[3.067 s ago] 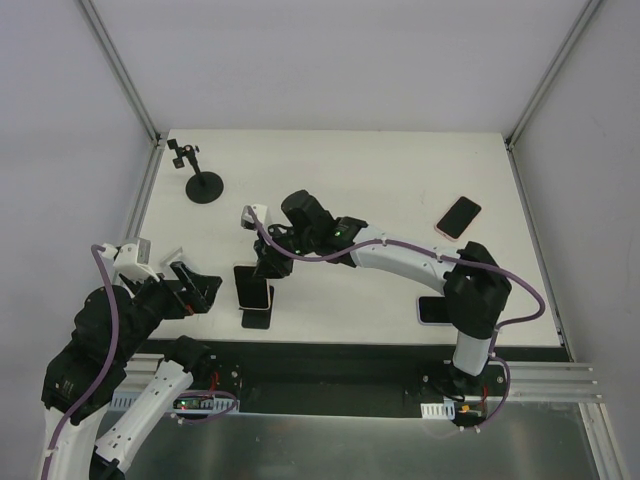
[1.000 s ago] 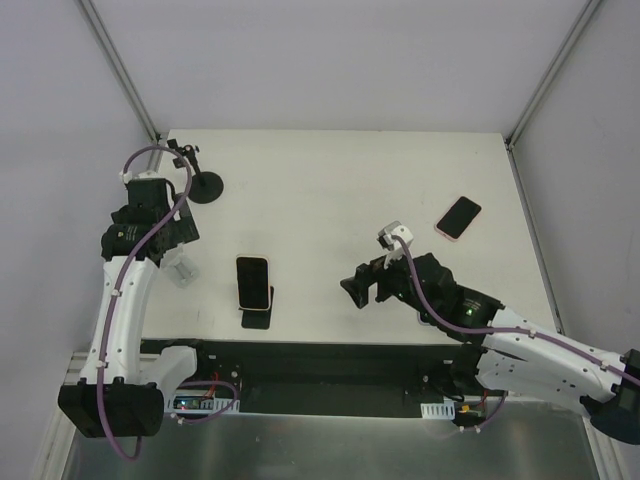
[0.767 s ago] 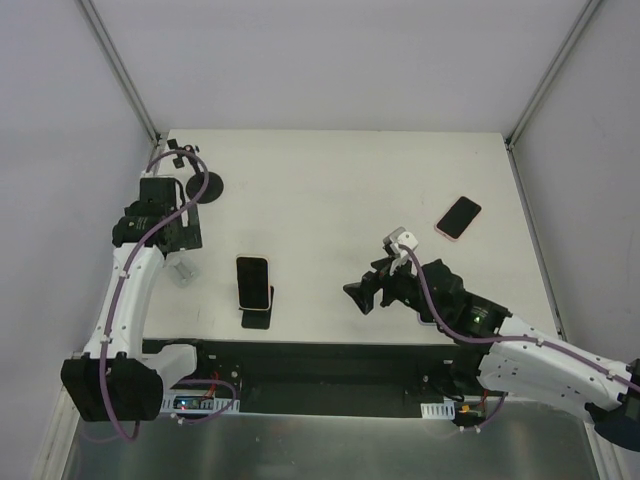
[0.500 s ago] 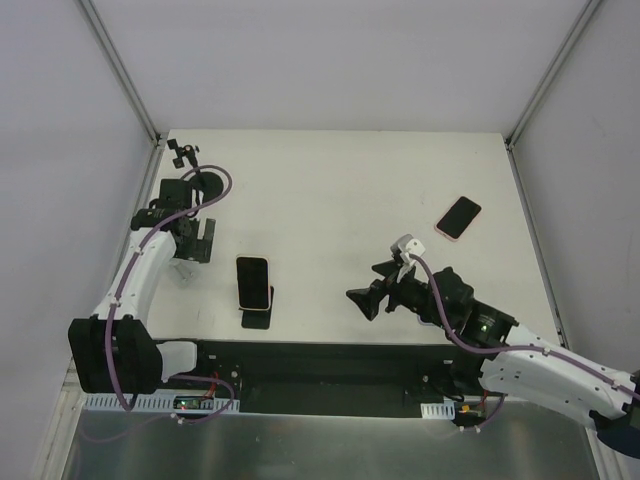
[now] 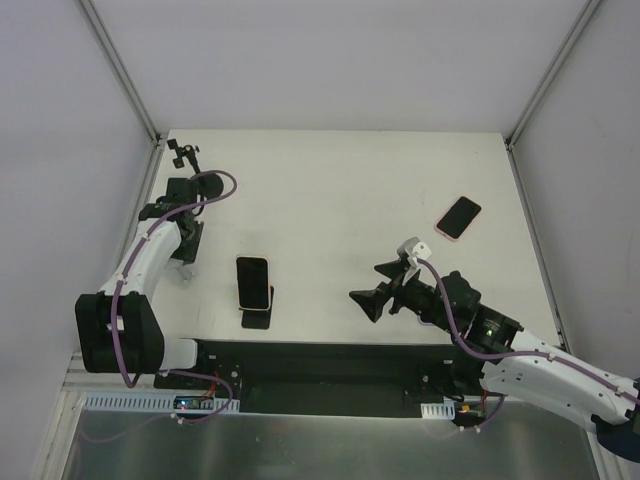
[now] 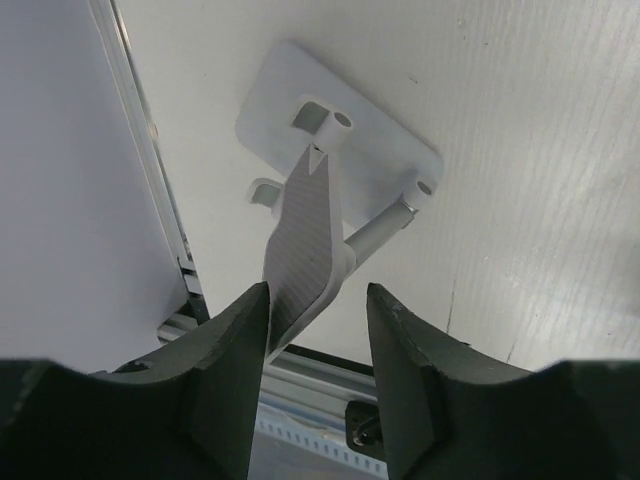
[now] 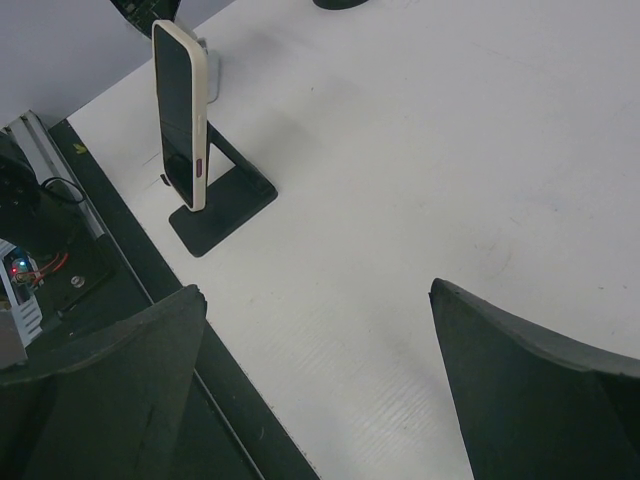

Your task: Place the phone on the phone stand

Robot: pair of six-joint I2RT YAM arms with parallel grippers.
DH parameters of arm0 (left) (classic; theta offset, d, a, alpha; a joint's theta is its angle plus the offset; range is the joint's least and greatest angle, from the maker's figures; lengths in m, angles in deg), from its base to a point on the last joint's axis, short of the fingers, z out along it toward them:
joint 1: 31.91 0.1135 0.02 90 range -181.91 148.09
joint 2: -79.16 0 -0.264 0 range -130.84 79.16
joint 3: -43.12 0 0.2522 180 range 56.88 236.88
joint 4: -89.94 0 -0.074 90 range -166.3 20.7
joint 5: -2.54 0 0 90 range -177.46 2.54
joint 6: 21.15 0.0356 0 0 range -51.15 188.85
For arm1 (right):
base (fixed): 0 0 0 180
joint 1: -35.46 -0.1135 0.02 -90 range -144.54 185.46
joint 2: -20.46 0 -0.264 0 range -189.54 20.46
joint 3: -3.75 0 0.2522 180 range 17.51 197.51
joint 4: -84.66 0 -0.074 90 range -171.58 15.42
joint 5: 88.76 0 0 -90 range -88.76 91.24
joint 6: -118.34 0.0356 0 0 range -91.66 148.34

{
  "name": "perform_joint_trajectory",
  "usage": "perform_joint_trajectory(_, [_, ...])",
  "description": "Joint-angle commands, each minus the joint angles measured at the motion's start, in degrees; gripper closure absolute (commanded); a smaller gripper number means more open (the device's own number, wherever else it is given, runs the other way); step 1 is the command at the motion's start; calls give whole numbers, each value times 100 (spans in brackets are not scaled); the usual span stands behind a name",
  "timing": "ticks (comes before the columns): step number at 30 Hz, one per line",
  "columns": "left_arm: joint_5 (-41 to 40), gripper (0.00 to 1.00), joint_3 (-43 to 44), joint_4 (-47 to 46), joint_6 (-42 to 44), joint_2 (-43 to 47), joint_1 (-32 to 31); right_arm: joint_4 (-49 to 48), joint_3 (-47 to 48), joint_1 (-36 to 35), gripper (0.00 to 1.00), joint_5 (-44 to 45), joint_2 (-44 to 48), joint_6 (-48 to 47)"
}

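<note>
Phone [image 5: 253,282] sits upright on the black stand [image 5: 260,318], near left on the desk [image 5: 350,200]. I count three phones; the second phone [image 5: 459,217] lies flat, far right. Three stands: black, white stand [image 6: 340,170], clamp mount [image 5: 180,152]. Rigid, slick glass, so I'd pinch the long edges. Left end effector [image 6: 318,300] is open astride the white stand. Right end effector [image 7: 318,292] is wide and empty.

Cut off at twelve o'clock of right wrist view: black round stand base [image 7: 340,3]. Partly hidden behind cream-edged upright phone [image 7: 180,110]: support arm of black flat-footed stand [image 7: 225,205].
</note>
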Motion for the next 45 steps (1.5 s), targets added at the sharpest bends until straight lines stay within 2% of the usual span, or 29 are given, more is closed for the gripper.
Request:
perform_joint_trajectory(1, [-178,67,97,61,-128,-30,-18,-317,3,14,3,39,22,-75])
perform_joint_trajectory(2, [-169,78,132,96,-207,-74,-18,-317,12,14,4,56,4,-75])
perform_joint_trajectory(3, [-256,99,150,175,-303,-162,-18,-308,21,14,3,57,4,-75])
perform_joint_trajectory(4, [-292,100,176,236,-513,-206,-18,-308,21,14,3,57,-4,-84])
perform_joint_trajectory(9, [-686,100,659,877,-1725,-653,-18,-299,30,31,3,109,-13,-84])
perform_joint_trajectory(12, [-1434,100,1247,1939,-3577,-926,-10,-247,65,23,3,144,-40,-93])
perform_joint_trajectory(16, [-1050,100,2317,4185,-6274,-1374,61,-220,83,40,3,171,-48,-84])
perform_joint_trajectory(17, [-744,100,2469,4418,-6594,-1506,61,-220,91,40,3,171,-48,-84])
perform_joint_trajectory(18, [-392,100,2470,4412,-6554,-1551,69,-220,83,40,3,162,-57,-75])
perform_joint_trajectory(20, [538,100,2138,4394,-7271,-1385,87,-220,91,31,3,180,-75,-57])
perform_joint_trajectory(21, [682,100,2049,4386,-7526,-1210,70,-220,91,40,4,180,-101,-57])
perform_joint_trajectory(25, [666,100,1567,4403,-8991,-490,78,-212,91,49,3,180,-75,-40])
perform_joint_trajectory(28, [674,100,1049,4403,-9785,188,78,-203,83,40,3,215,-57,-40])
perform_joint_trajectory(34, [858,100,538,4412,-10288,681,78,-220,91,49,3,180,-145,22])
perform_joint_trajectory(39, [1131,100,572,4403,-10253,409,78,-255,92,58,3,215,-206,22])
perform_joint_trajectory(45, [1044,100,801,4403,-10271,84,69,-326,74,66,3,215,-268,57])
